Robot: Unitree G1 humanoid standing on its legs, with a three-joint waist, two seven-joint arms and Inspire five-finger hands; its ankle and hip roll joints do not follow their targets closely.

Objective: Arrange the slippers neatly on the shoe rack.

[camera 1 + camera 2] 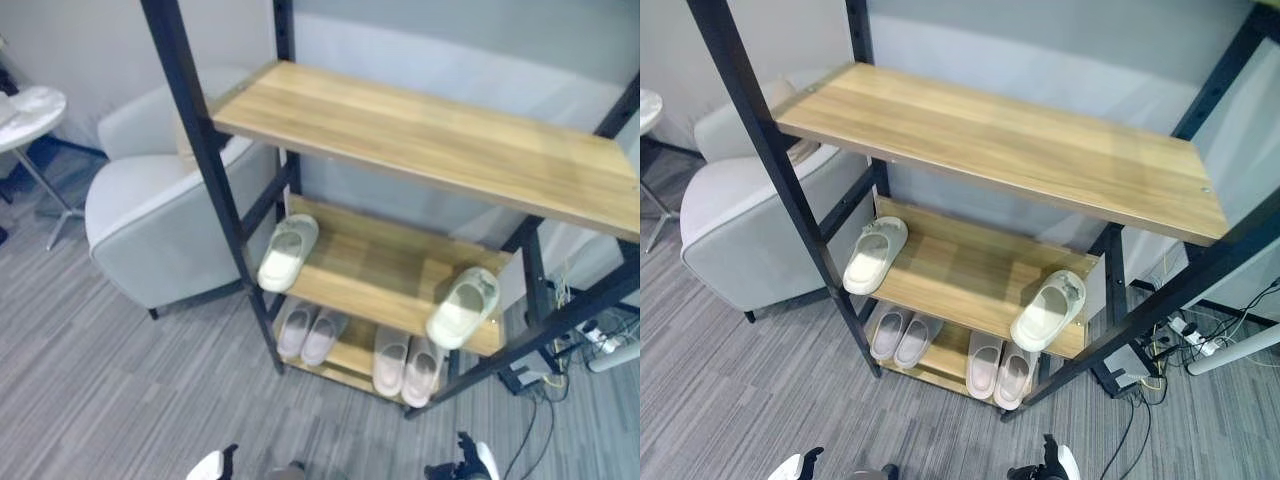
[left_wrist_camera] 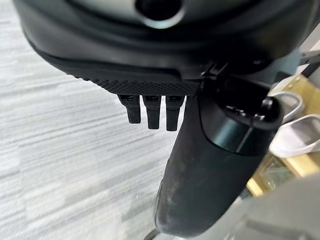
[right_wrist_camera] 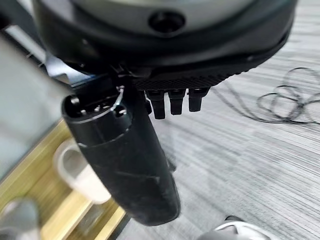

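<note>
A tall shoe rack [image 1: 420,135] with a black metal frame and several wooden shelves stands against a pale wall. The top shelf [image 1: 430,140] is bare.

On the middle shelf [image 1: 380,265] lie two pale green slippers, well apart. The left slipper [image 1: 288,252] sits at the left end, its heel hanging past the front edge. The right slipper [image 1: 463,306] sits at the right front corner, also overhanging and turned at a slant. They look like one pair left scattered, so these are probably the ones to be brought together and squared up.

On the bottom shelf [image 1: 350,355] two pairs of pinkish-grey slippers already sit neatly, each pair side by side: the left pair [image 1: 310,333] and the right pair [image 1: 405,365].

Both robot hands hang low, near the floor, well short of the rack. The left hand [image 1: 216,464] shows at the lower edge of the head view; in its wrist view the fingers [image 2: 150,111] point straight out and the thumb is relaxed, holding nothing. The right hand [image 1: 466,463] is the same: fingers [image 3: 174,102] straight, empty, with a slipper on the rack past the thumb.

Judging by this, tidying has not begun.

A grey armchair [image 1: 160,215] stands left of the rack, with a small round table [image 1: 30,112] beyond it. The floor is striped grey carpet [image 1: 120,390].
</note>
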